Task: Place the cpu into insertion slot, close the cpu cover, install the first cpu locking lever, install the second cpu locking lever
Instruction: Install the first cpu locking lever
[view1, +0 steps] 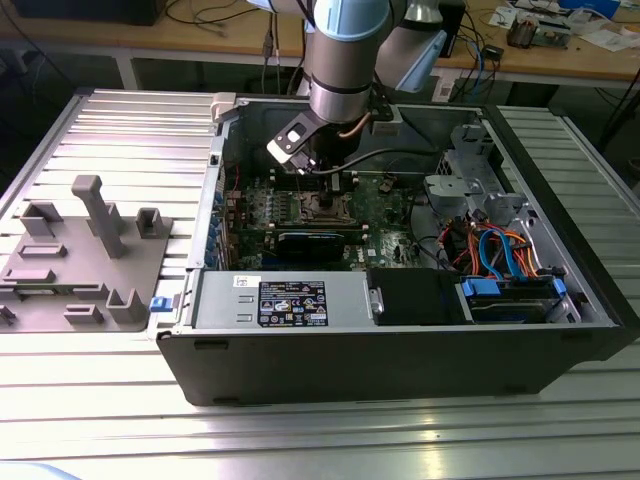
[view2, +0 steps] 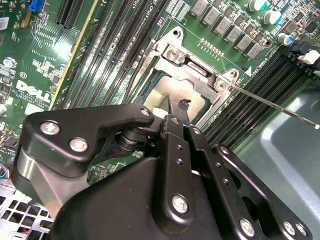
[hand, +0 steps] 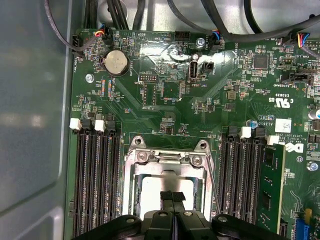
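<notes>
The cpu (hand: 159, 192) lies flat in the insertion slot (hand: 167, 187) on the green motherboard, its silver-grey top showing through the window of the cpu cover (hand: 136, 186), which lies down around it. In the second wrist view the cpu (view2: 162, 95) shows just past the fingertips, under the cover's hinge edge (view2: 195, 67). My gripper (hand: 173, 196) is shut, its two black fingers pressed together with nothing visible between them, tips right over the cpu's top. A thin metal locking lever (view2: 272, 106) sticks out from one corner of the socket, also visible as a lever (hand: 214, 192) beside the cover. In the exterior view the gripper (view1: 322, 185) reaches down into the open case.
Black memory slots (hand: 95, 180) flank the socket, one holding a memory stick (hand: 270, 185). A coin battery (hand: 115, 62) and cables sit on the board beyond the socket. The case wall (hand: 30, 125) is close. A power supply (view1: 280, 300), a drive cage (view1: 510, 270) and a grey fixture (view1: 85, 250) surround the work area.
</notes>
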